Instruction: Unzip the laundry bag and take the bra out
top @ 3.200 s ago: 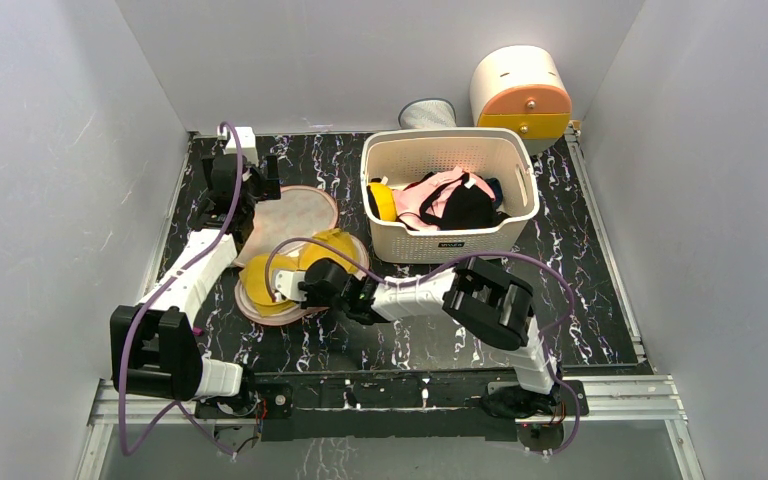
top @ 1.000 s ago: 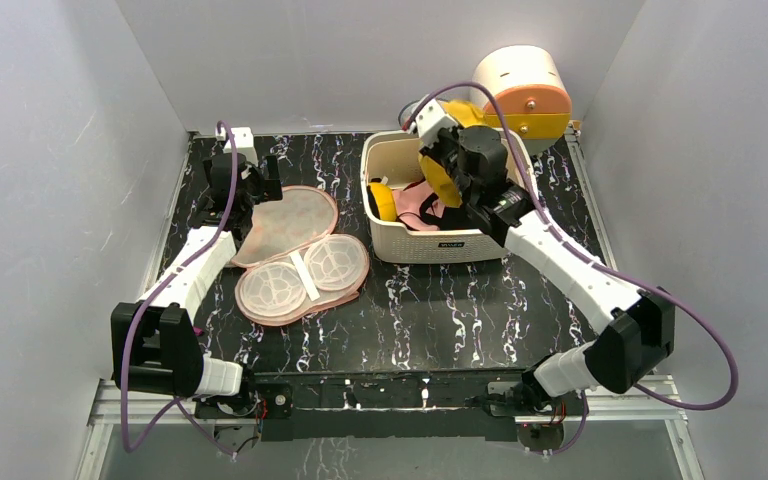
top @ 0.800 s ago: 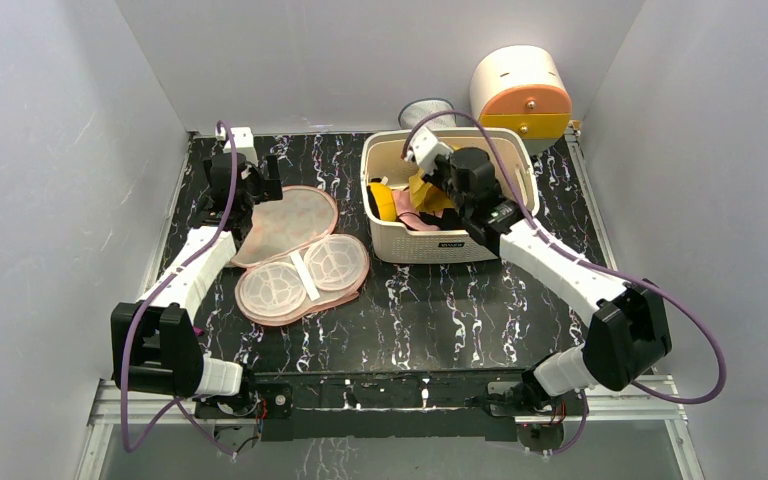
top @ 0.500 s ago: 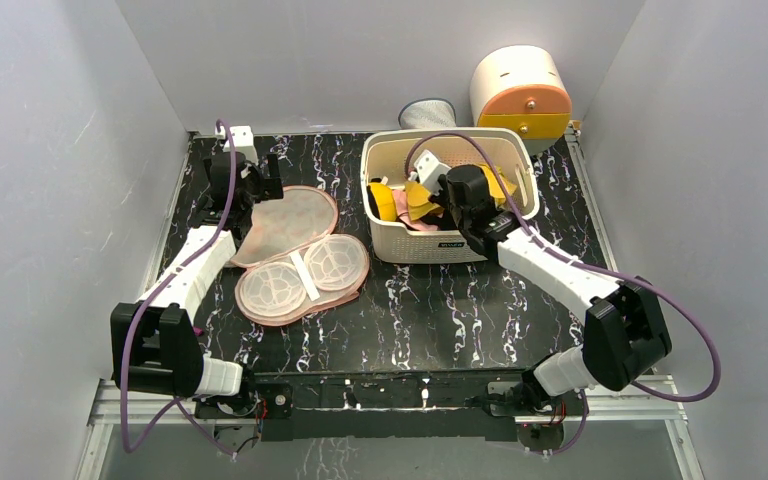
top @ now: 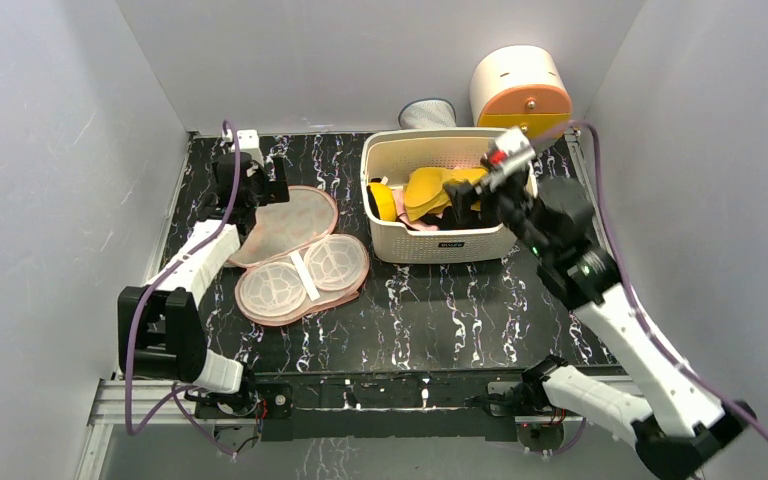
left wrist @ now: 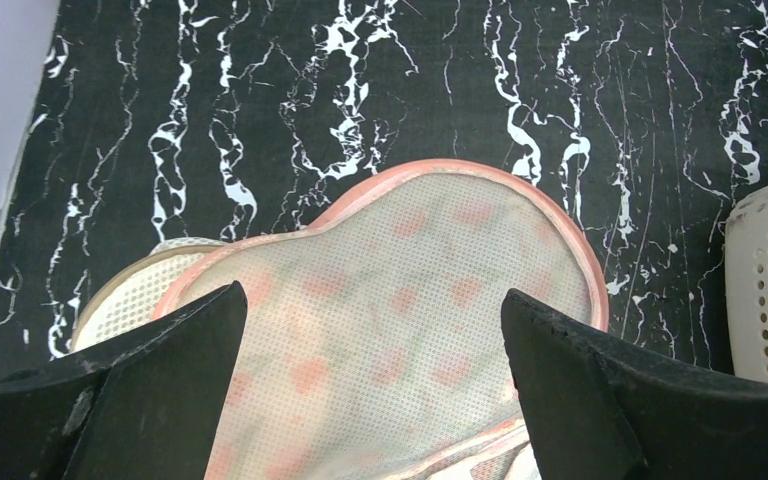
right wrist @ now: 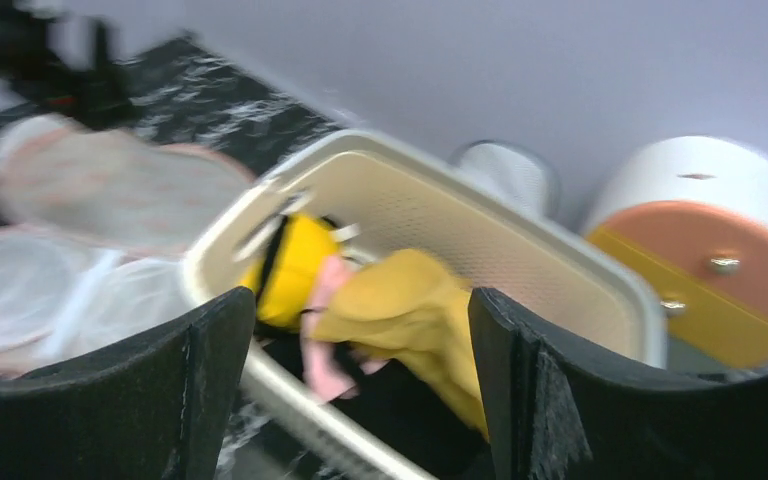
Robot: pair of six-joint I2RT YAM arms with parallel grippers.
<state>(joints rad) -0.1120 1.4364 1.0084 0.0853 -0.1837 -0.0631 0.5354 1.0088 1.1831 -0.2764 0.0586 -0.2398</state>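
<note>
The laundry bag (top: 285, 222) lies unzipped and spread open on the black marble table, its peach printed flap folded back from its pale inner half (top: 302, 278). My left gripper (top: 252, 190) hovers open over the flap (left wrist: 400, 330), jaws wide and empty (left wrist: 372, 300). The mustard-yellow bra (top: 430, 188) rests inside the cream basket (top: 450, 245) on top of other garments. Above the basket's right part, my right gripper (top: 472, 196) is open and holds nothing. Its wrist view is blurred, with the bra (right wrist: 415, 300) lying beyond the parted jaws (right wrist: 360, 300).
The basket (right wrist: 520, 230) also holds a bright-yellow round object (top: 382, 200) and pink and black garments (top: 465, 215). A cream-and-orange drum (top: 520, 88) and a grey mesh disc (top: 427, 112) stand behind it. White walls close in on three sides.
My right arm carried the bra from the bag into the basket, opened its jaws, let go and swung back to the right. The left arm has barely moved.
</note>
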